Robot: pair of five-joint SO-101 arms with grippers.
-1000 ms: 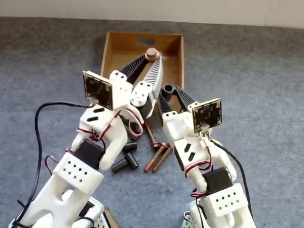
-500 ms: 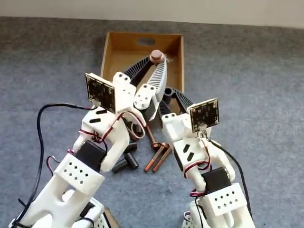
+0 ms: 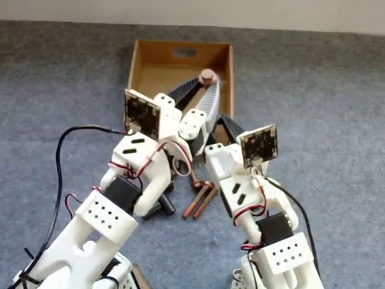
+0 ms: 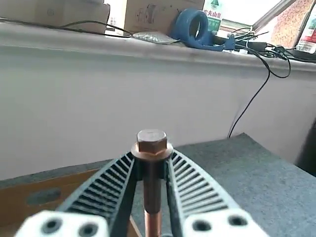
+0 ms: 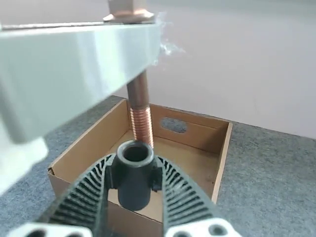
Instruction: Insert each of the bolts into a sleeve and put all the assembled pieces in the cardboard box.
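A copper bolt point(image 4: 151, 173) with a flanged hex head stands upright, clamped above the cardboard box point(image 3: 159, 69) — its threaded end close by the open mouth of a black sleeve point(image 5: 134, 175), also held upright. More bolts point(image 3: 201, 200) and sleeves point(image 3: 165, 206) lie on the surface point(image 3: 313, 90) near the box's near edge.
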